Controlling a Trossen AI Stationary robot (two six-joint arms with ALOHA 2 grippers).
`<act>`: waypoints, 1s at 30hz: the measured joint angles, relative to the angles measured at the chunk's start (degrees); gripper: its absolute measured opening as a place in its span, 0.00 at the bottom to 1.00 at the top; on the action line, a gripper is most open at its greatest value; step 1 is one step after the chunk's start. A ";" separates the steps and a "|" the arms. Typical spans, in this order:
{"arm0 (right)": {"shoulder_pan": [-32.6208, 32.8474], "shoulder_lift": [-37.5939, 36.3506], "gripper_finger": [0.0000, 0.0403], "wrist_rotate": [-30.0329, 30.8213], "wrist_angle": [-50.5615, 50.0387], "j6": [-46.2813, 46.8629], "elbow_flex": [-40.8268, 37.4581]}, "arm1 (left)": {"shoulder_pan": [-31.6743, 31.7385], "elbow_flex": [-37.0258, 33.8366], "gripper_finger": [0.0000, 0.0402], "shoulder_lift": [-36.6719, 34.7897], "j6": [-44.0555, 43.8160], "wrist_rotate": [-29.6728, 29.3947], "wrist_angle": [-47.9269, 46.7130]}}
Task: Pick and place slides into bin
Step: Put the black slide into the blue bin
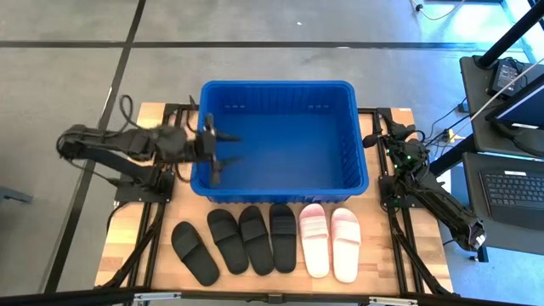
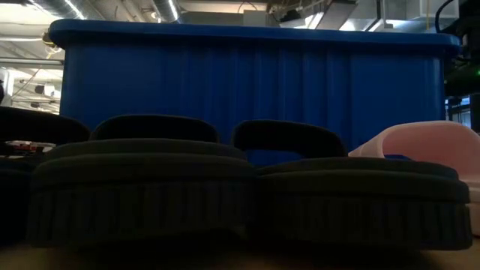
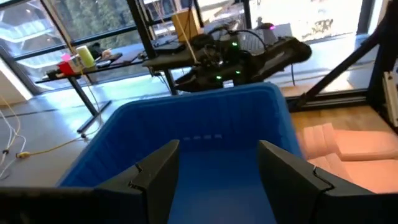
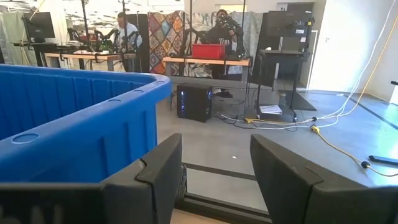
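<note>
My left end effector [image 1: 223, 148] hangs spread wide and empty over the large bright-blue ribbed plastic bin [image 1: 357, 144]; the right end effector [image 1: 371, 138] waits beside its far corner, also apart, holding nothing. I count four matte black slides [image 1: 239, 241] and two pale pink slides [image 1: 330, 242], all on the wooden surface [image 1: 425, 272]. They lie packed together, so I risk nudging neighbours.

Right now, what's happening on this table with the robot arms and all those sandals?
Nothing is being carried at the moment. The left gripper hangs open over the left side of the blue bin, which looks empty. The right gripper sits open just outside the bin's right wall. All six slides lie in a row on the table in front of the bin: four black slides and two pink slides. None has been placed yet.
</note>
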 joint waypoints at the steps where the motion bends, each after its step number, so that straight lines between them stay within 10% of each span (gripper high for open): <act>1: 0.00 0.00 0.48 0.00 0.00 -0.01 0.00 | -2.40 0.90 0.52 1.36 -0.80 -2.21 0.02; 18: 0.00 0.00 0.48 0.00 -0.02 0.01 0.00 | -27.59 16.92 0.52 24.62 -30.53 -28.94 -14.77; 23: 0.00 0.00 0.48 0.00 -0.04 0.01 0.00 | -30.22 18.79 0.52 29.52 -46.57 -26.33 -22.02; 30: 0.00 0.00 0.48 -0.02 -0.04 0.01 0.00 | -31.57 19.05 0.52 34.54 -77.60 -6.12 -40.62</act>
